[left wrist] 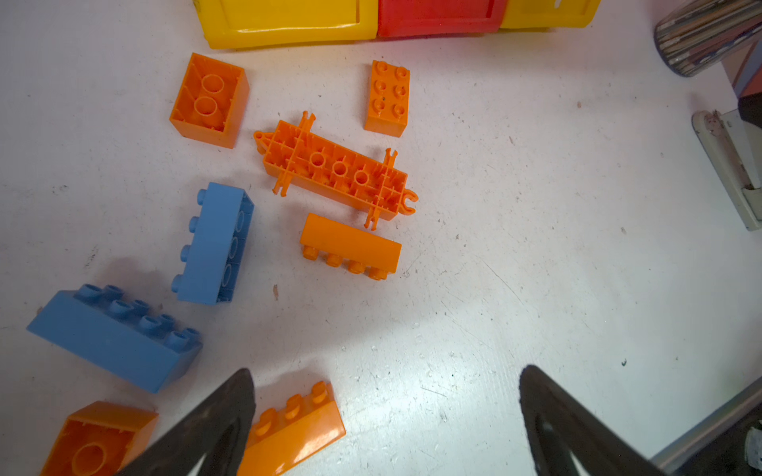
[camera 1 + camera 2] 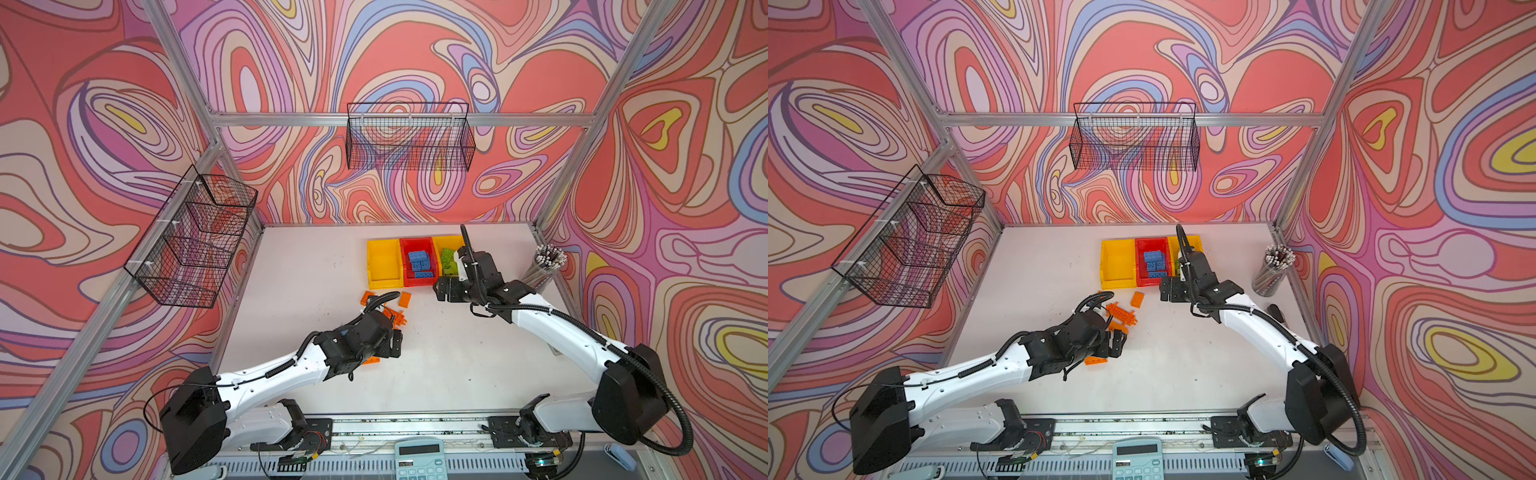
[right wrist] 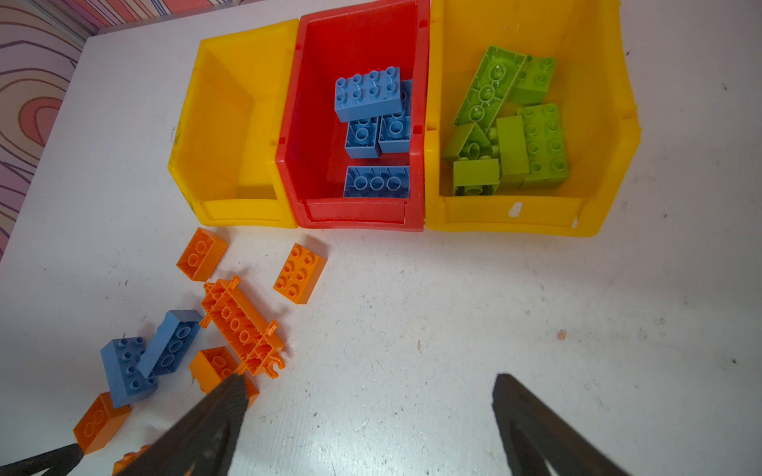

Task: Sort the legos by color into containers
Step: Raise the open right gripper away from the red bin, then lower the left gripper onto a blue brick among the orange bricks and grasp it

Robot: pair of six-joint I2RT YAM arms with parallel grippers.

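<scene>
Jaws are standing wide open and empty on both: left gripper (image 1: 385,371) hovering by the loose bricks (image 1: 350,247) near of the empty left yellow bin (image 3: 231,132), right gripper (image 3: 369,379) hanging near of the red bin (image 3: 317,123) holding blues (image 3: 367,94), greens (image 3: 544,140) sitting in the right yellow bin (image 3: 598,103). Two blue bricks (image 1: 214,243) are lying tight among the orange bricks (image 1: 387,99) and the jagged piece (image 1: 336,171), so a grab is risking nudging neighbours, snagging prongs or dragging the wrong colour along. Both grippers going for them are risking a clash.
</scene>
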